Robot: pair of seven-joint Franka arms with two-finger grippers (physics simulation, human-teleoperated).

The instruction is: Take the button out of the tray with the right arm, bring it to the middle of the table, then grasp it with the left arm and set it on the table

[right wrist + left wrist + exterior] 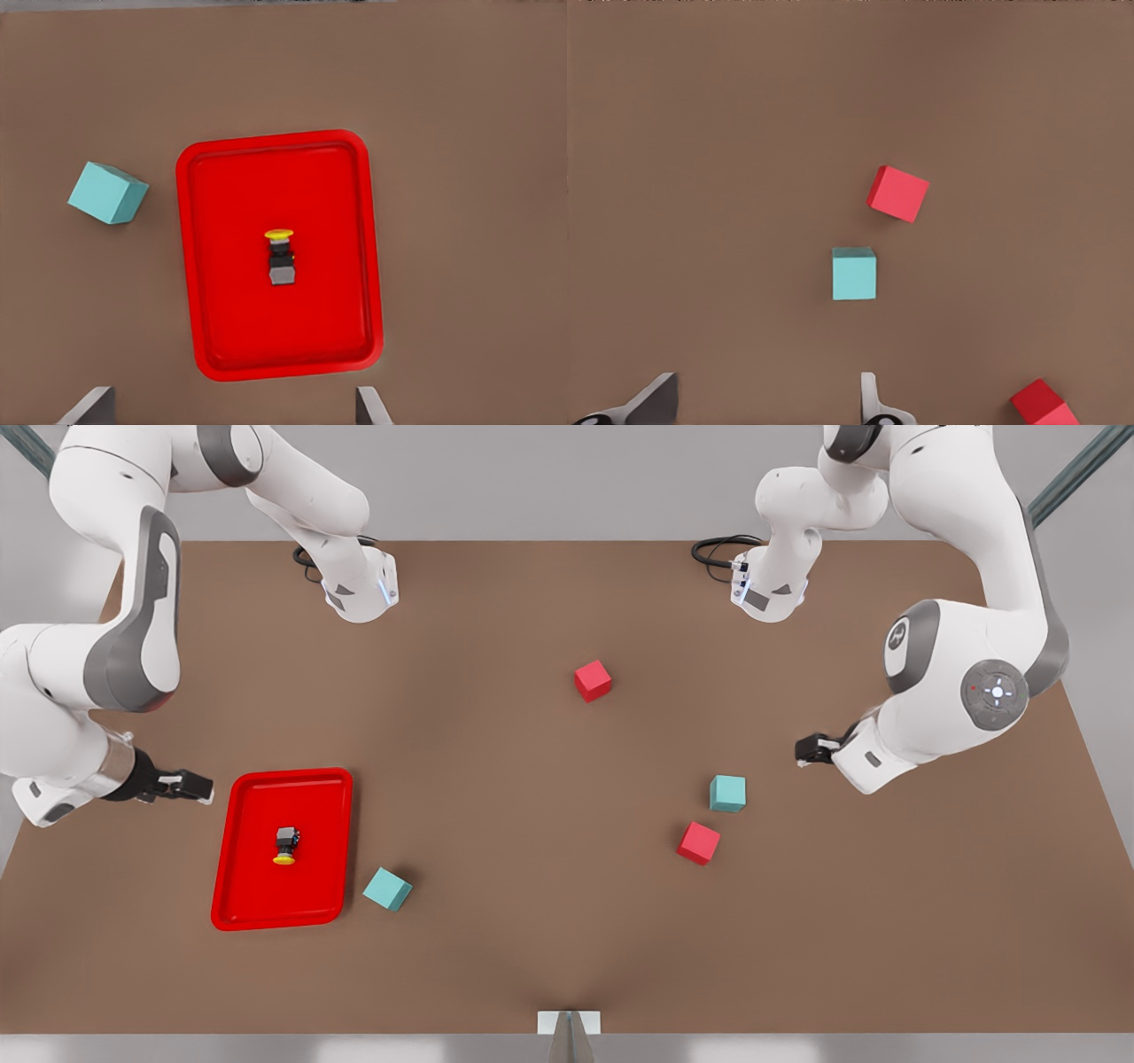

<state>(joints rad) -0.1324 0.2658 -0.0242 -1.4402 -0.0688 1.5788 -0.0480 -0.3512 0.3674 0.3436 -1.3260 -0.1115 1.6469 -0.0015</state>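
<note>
Front view coverage takes in the whole table (549,921), a plain matte brown top with a grey floor band beyond its far edge and a small white bracket (569,1022) at its near edge. Right wrist view coverage looks straight down on the tray (197,266) and resolves the button (281,257) more clearly: it lies on its side near the tray centre, yellow cap at one end, dark body at the other, clear of the rim. One teal cube (108,193) sits just outside the tray on the bare table. The right gripper (182,786) hovers at the front view's left, just beside the tray's short edge, fingers (89,405) spread wide with nothing between them. Left wrist view coverage shows a second teal cube (854,274) and a red cube (898,193) near each other but apart, with another red cube (1044,404) at the frame edge. The left gripper (811,749) waits at the front view's right, above the table near those cubes, fingers (651,400) parted and empty. The tray holds the button alone.
</note>
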